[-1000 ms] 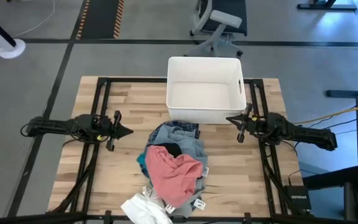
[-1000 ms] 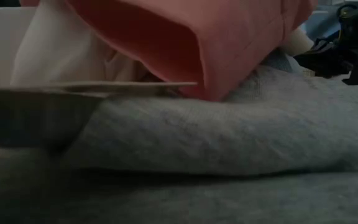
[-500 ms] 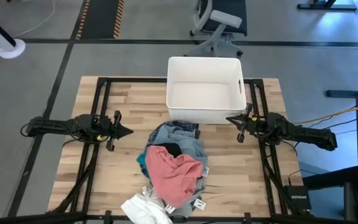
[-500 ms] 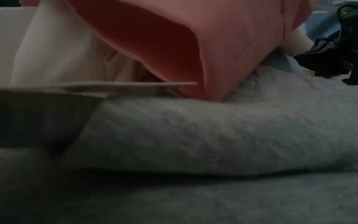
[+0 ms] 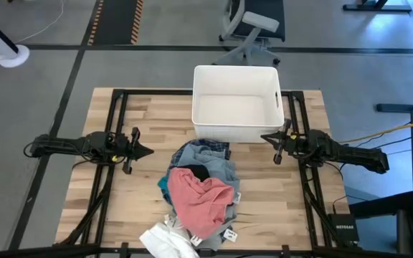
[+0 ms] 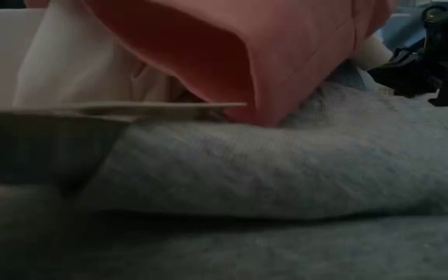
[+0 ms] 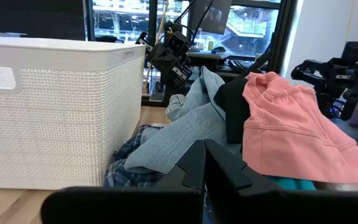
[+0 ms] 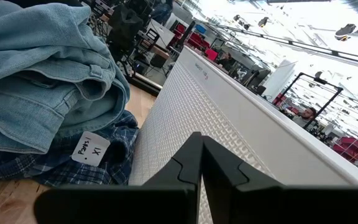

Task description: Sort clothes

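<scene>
Both arms parked, nothing picked yet, so I'd call this the start of sorting. My left tool [image 5: 148, 151] is clenched on nothing, sitting well above the counter [image 5: 149, 115], tips aimed at the pile. My right tool [image 5: 266, 137] is also clenched and empty, right beside the near corner of the white bin [image 5: 236, 79].

The clothes sit heaped between the two tools, a bit nearer me than either. Pink top [image 5: 203, 197] lies on top of the heap, just ahead of the left tool and off to its side. Light blue denim piece [image 5: 214, 156] is under it toward the bin, with a black garment [image 7: 232, 109] tucked between them. Dark blue plaid [image 8: 55, 168] lies at the bottom, near the right tool, with a small white tag [image 8: 91, 149] on it. White garment [image 5: 165, 240] trails off the near counter edge, farthest from both tools. The bin looks empty.

Next move, my call: release one tool, come down on the pink top since it's uppermost, pinch a fold, lift clear without dragging the layers under it.
</scene>
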